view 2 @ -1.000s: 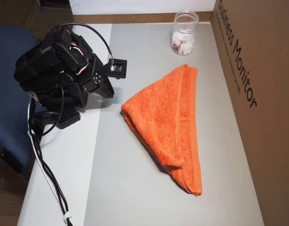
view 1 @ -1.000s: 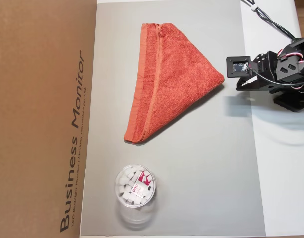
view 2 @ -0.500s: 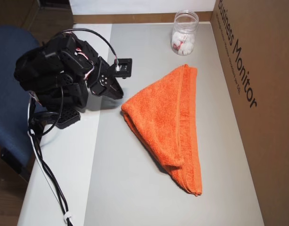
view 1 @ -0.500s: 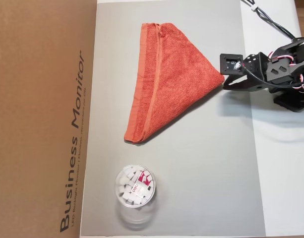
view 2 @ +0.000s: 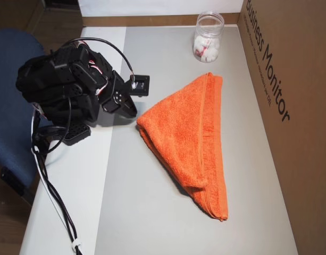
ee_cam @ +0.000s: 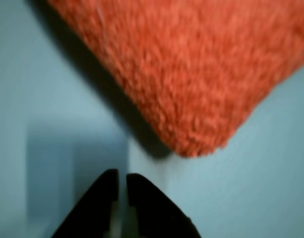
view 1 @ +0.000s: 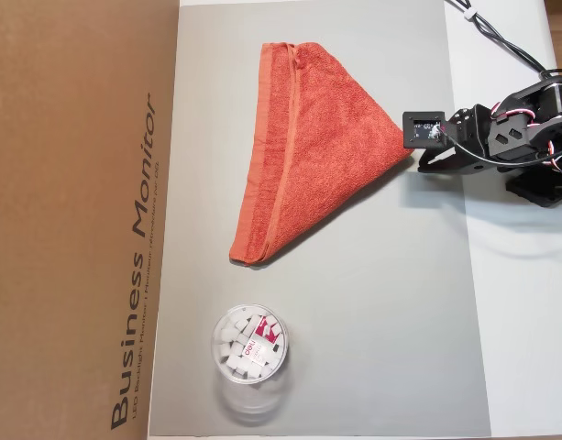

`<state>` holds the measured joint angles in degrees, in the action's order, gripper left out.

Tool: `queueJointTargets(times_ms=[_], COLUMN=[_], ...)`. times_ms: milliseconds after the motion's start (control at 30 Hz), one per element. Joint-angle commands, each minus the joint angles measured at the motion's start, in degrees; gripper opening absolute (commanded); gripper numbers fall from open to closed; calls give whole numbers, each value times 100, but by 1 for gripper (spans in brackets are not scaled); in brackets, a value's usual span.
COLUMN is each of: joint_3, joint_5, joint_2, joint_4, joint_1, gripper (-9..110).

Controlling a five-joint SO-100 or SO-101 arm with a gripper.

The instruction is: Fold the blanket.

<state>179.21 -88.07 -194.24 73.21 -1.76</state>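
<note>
- Since the earlier frames, only the arm has moved: it has reached out from its base so that the gripper (view 1: 416, 154) now sits just beside the tip of the blanket (view 1: 313, 147); the blanket, jar and box lie as they did.
- In the wrist view the two dark fingertips (ee_cam: 104, 191) stand almost together, only a thin slit between them, holding nothing; the gripper (ee_cam: 121, 186) is closed and empty.
- That same view shows the blanket's fuzzy corner (ee_cam: 201, 74) just ahead of the fingertips, apart from them, with bare grey surface between.
- Folded into a triangle, the blanket (view 2: 192, 133) rests flat on the grey mat (view 1: 391, 302), its hemmed edge bands running along the long side near the cardboard box (view 1: 79, 220) and its point aimed at the arm (view 2: 67, 90).
- A clear plastic jar (view 1: 250, 345) with small white pieces inside stands on the mat, well apart from the blanket.
- Black cables (view 2: 53, 196) trail from the arm's base across the white table (view 1: 528, 321).
</note>
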Motion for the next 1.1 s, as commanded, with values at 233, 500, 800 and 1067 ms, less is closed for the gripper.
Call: queueJointTargets(times_ms=[233, 500, 800, 1067], joint_3=[35, 35, 35, 35], joint_5=[44, 70, 70, 70], joint_2=[-26, -26, -26, -26], joint_4=[237, 237, 237, 237], joint_1=[18, 79, 79, 79], gripper=[0, 0, 0, 0])
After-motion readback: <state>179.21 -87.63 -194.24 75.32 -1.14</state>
